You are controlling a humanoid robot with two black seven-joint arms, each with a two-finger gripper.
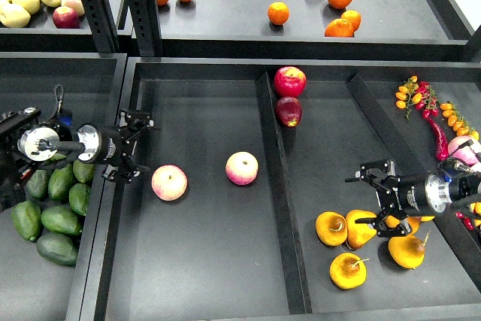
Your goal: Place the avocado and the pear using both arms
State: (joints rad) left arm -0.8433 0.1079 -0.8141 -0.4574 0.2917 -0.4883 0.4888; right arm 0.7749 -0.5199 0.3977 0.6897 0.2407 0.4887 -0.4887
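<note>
Several dark green avocados [54, 202] lie piled in the left tray. Several golden pears [331, 228] lie at the front of the right compartment. My left gripper [134, 146] is open and empty. It hangs over the left edge of the middle tray, right of the avocados and just left of a pink-yellow apple [169, 183]. My right gripper [370, 195] is open and empty, just above the pear [361, 231] beside it, with another pear [408, 251] below its wrist.
A second pink-yellow apple [242, 168] lies mid-tray. Two red apples [289, 81] sit by the divider [274, 186]. Small tomatoes and a red pepper [439, 139] lie at the right. Oranges [278, 13] and more apples [65, 16] are on the back shelf.
</note>
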